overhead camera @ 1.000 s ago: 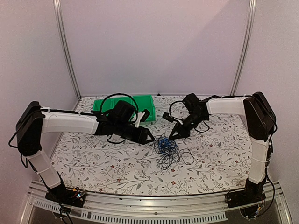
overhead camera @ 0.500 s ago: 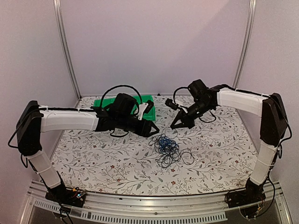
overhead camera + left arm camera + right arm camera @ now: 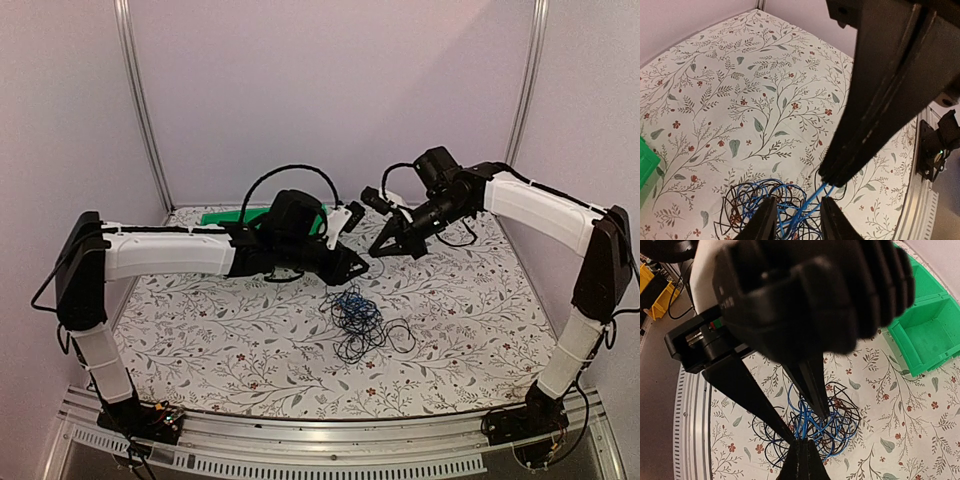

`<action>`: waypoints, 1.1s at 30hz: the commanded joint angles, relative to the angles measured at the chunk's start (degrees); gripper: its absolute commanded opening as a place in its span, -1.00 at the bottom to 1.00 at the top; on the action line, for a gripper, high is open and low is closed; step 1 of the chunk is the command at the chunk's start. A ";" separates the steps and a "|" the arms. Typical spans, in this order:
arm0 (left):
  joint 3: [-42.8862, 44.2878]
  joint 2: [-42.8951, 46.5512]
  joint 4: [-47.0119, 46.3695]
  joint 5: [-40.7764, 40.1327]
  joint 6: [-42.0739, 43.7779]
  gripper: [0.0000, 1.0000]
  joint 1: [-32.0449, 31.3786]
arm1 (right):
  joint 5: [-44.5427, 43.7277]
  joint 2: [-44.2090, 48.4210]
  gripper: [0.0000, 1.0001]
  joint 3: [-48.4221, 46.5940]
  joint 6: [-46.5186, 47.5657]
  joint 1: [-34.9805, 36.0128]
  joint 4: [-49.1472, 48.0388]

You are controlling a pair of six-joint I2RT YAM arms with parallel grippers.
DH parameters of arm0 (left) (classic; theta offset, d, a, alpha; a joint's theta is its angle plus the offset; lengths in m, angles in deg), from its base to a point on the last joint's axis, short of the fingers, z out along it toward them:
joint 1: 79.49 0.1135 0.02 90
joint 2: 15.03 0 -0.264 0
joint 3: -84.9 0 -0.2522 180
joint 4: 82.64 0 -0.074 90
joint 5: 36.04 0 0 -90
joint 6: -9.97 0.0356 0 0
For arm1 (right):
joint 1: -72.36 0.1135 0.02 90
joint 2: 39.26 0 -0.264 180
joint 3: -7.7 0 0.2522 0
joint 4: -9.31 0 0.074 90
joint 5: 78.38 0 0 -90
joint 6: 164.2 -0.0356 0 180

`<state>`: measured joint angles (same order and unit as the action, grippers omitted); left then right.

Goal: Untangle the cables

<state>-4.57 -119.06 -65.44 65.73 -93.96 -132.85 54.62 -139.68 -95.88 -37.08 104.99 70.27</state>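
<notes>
The cables lie as one hand-sized tangle of black loops around a blue cable at mid table. My right gripper hangs above the tangle, shut on two blue strands that rise taut to its tip. My left gripper is right beside it, a little lower, open and holding nothing. In the left wrist view the blue strands run up between my left fingers to the right gripper's tip. The tangle stays on the table.
A green bin stands at the back left, partly behind my left arm; it also shows in the right wrist view. A loose black loop lies at the tangle's right. The table's metal front rail is near.
Both grippers have risen. The right one has lifted back and up from the tangle, drawing blue strands with it. The left one has moved right, close beside the right gripper.
</notes>
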 commanded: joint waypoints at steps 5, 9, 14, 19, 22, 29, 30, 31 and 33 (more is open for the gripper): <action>0.91 0.28 -1.89 0.17 0.17 -0.67 -0.29 | 0.56 4.42 -1.00 -0.44 0.93 0.34 1.81; -0.43 3.35 -2.01 -0.31 -0.89 -0.84 -0.17 | 0.50 4.83 -1.00 0.70 0.93 0.34 1.26; -1.99 8.66 -1.29 -2.60 -1.55 -1.00 -0.15 | 1.18 4.13 -1.00 0.67 0.02 0.34 -0.64; -4.20 13.37 -1.05 -4.61 -4.18 -1.00 0.49 | 1.23 2.85 -0.24 1.09 -2.92 0.34 -4.69; -5.68 15.05 -1.43 -5.48 -6.66 -1.00 0.98 | 3.35 2.72 0.08 3.50 -3.78 0.36 -8.97; -7.68 17.43 -1.86 -9.36 -11.85 -1.00 1.72 | 6.14 -0.21 0.30 9.51 -7.02 1.23 -19.28; -7.93 18.01 -1.94 -10.12 -12.49 -1.00 1.76 | 6.27 -0.96 0.30 9.99 -7.58 1.48 -20.17; -8.19 18.81 -2.19 -10.83 -13.21 -1.00 1.85 | 6.50 -1.91 0.32 10.56 -8.55 1.88 -21.45; -8.78 20.33 -2.32 -11.60 -14.24 -1.00 2.05 | 6.92 -3.43 0.34 11.66 -9.30 2.63 -22.50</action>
<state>-12.24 -102.69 -66.51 57.38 -104.56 -131.74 59.30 -139.81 -86.40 -43.33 106.06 53.31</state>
